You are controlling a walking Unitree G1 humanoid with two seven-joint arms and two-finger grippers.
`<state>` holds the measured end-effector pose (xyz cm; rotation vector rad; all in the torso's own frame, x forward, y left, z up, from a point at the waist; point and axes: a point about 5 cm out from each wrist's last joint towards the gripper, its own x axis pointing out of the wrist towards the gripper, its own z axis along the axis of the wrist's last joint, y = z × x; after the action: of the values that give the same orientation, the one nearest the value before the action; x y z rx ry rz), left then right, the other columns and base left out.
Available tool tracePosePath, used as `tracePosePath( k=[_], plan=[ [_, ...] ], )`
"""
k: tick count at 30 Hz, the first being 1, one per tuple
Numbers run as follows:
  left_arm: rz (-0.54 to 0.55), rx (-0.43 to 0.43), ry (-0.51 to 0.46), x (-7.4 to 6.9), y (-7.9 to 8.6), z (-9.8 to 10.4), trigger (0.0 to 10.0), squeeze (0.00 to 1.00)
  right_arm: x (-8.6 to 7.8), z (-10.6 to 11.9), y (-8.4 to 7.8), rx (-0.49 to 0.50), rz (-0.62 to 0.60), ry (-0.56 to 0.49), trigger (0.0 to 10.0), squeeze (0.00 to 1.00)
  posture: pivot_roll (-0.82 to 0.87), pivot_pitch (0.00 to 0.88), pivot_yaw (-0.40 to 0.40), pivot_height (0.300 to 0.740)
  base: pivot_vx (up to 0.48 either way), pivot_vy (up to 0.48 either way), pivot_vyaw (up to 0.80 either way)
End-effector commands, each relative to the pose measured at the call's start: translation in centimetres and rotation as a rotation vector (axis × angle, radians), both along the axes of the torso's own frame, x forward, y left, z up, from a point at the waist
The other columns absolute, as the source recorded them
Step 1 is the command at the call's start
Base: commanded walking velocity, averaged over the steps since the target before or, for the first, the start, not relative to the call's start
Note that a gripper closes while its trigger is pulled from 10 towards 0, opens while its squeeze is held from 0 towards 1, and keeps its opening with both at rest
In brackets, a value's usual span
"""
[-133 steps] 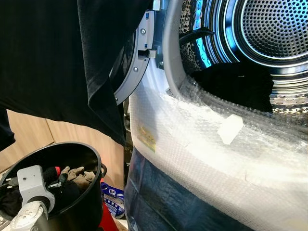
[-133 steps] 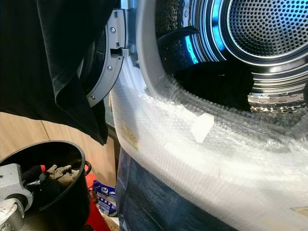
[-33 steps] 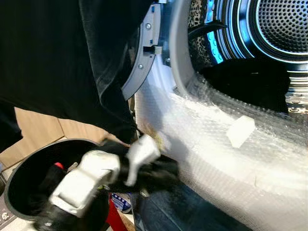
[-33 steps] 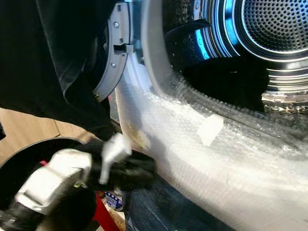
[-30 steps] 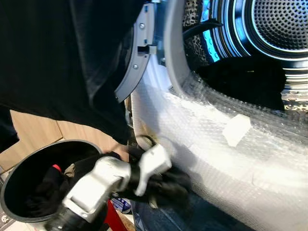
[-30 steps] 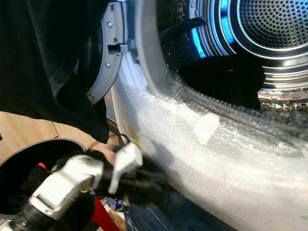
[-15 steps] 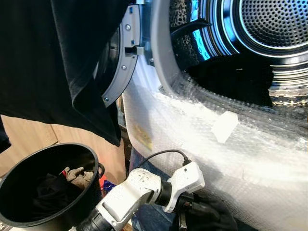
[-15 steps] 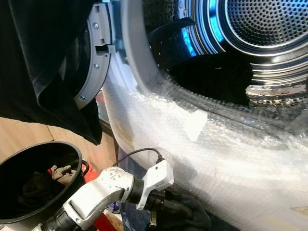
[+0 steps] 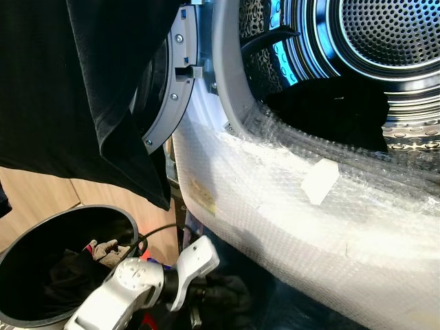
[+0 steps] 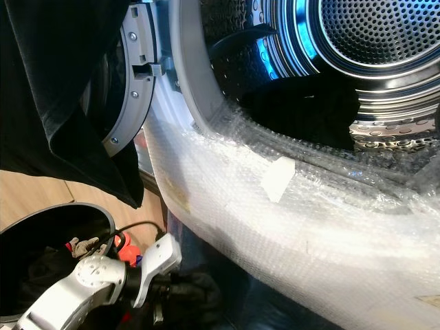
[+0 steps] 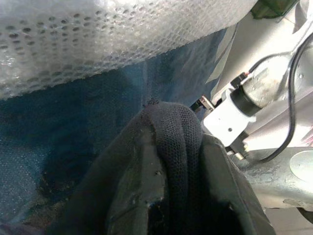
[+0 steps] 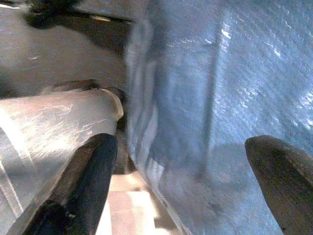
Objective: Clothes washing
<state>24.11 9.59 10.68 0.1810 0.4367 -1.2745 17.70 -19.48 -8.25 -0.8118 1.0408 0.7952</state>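
The left gripper [image 9: 206,295] pinches a black garment [image 11: 166,161] low beside the bucket [image 9: 41,237] (loading step); next it must lift it into the drum [image 9: 385,41]. The right gripper [image 12: 186,176] hangs spread.

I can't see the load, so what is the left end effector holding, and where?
The left end effector grips a black garment by a bunched fold.
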Motion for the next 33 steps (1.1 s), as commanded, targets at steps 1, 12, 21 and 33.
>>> tracePosePath(
  k=[1, 12, 21, 33],
  plan=[
    [-0.019, -0.017, -0.048, -0.1, -0.7, 1.0, 0.0, 0.0, -0.1, 0.4, -0.7, 0.045, 0.065, 0.035, 10.0, 0.0, 0.11, 0.0, -0.079, 0.74, 0.0, 0.0, 0.0],
    [-0.1, -0.013, -0.021, -1.3, -2.9, 0.2, 0.0, 0.0, -1.3, 5.6, -4.4, 0.504, 0.219, 0.27, 10.0, 1.0, 0.06, 0.0, -0.071, 0.74, 0.0, 0.0, 0.0],
    [-0.142, -0.029, -0.034, -1.2, -4.4, 0.3, 0.0, 0.0, 0.2, 7.2, -4.0, 0.585, 0.158, 0.157, 10.0, 1.0, 0.04, 0.0, -0.072, 0.74, 0.0, 0.0, 0.0],
    [-0.181, -0.073, -0.06, -0.1, -6.9, 0.8, 0.0, 0.0, 0.8, 9.3, -1.9, 0.68, 0.18, 0.093, 10.0, 1.0, 0.03, 0.0, -0.087, 0.74, 0.0, 0.0, 0.0]
  ],
)
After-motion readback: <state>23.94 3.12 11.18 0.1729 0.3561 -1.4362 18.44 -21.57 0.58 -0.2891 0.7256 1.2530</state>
